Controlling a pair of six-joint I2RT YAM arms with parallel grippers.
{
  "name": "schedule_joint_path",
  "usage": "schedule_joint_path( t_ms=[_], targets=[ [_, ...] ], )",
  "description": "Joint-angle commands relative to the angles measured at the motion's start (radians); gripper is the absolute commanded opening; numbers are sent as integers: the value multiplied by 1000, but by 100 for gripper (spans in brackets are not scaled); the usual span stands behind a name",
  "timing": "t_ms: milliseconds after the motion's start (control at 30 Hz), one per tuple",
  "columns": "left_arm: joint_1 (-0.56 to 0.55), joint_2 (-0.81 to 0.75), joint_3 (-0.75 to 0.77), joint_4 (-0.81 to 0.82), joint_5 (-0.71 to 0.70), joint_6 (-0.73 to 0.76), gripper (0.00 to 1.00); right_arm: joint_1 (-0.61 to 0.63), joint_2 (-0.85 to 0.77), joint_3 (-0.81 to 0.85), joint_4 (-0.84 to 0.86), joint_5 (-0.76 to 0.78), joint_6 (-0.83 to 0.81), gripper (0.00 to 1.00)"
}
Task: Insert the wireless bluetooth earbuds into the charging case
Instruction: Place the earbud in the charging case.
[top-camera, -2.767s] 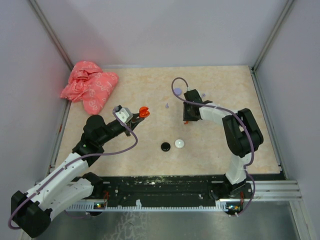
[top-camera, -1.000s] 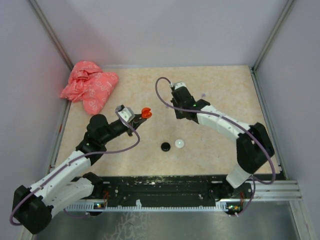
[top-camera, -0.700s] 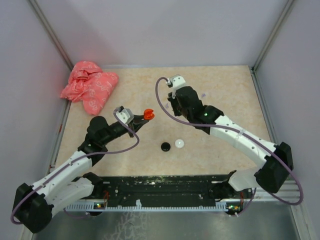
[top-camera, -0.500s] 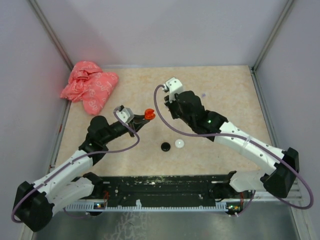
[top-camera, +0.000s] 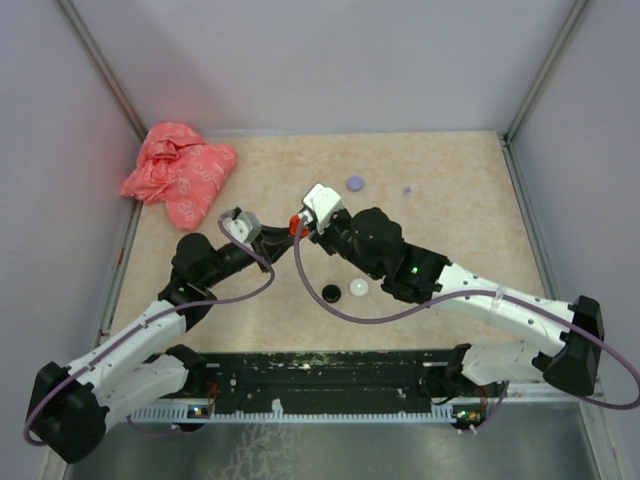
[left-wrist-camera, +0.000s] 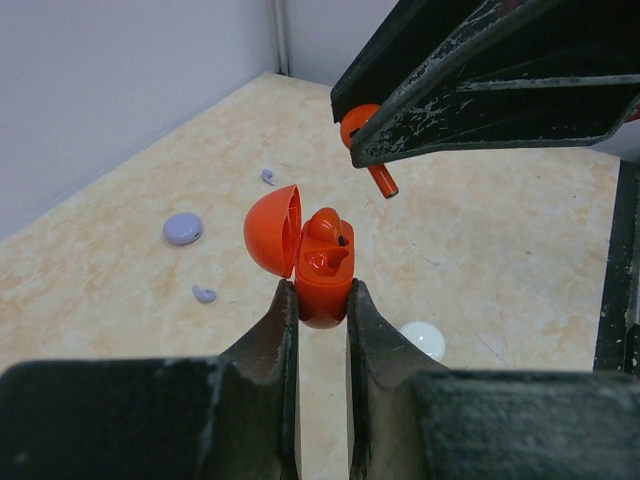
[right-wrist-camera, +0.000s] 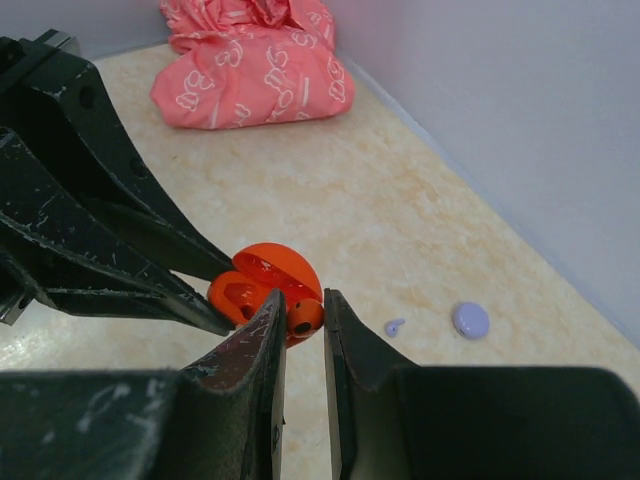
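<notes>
My left gripper (left-wrist-camera: 322, 292) is shut on the base of an orange-red charging case (left-wrist-camera: 324, 268), held above the table with its lid (left-wrist-camera: 270, 230) swung open. One orange earbud (left-wrist-camera: 326, 224) sits inside it. My right gripper (right-wrist-camera: 300, 300) is shut on a second orange earbud (right-wrist-camera: 304, 316), its stem pointing down, just above and beside the open case (right-wrist-camera: 258, 282). In the top view both grippers meet left of the table's middle, the left gripper (top-camera: 284, 230) against the right gripper (top-camera: 301, 222). Whether the held earbud touches the case I cannot tell.
A crumpled pink bag (top-camera: 180, 170) lies at the back left. A lilac round disc (top-camera: 354, 183) and a tiny lilac earbud (top-camera: 406, 189) lie at the back. A black disc (top-camera: 330, 292) and a white disc (top-camera: 358, 288) lie under the right forearm. Walls enclose three sides.
My right arm has swung from the back middle leftward and stretched out to the left gripper, carrying the orange earbud to the open case. The left arm has barely shifted.
</notes>
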Motion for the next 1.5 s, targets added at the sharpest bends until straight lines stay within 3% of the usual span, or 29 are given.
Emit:
schedule_joint_path(
  t_ms=[0,367,1167,1467],
  targets=[
    [9,-10,-13,56,29,-30,1,27,-10,-9,131,-30,-50,1],
    [12,-12,-19,97,54,-90,1,43,22,-42,207,-63,-100,1],
    [14,-15,-8,95,48,-151,1,75,27,-84,218,33,-215,1],
    [14,-16,5,68,-9,-199,0,87,13,-96,201,-42,-243,1]
  ],
)
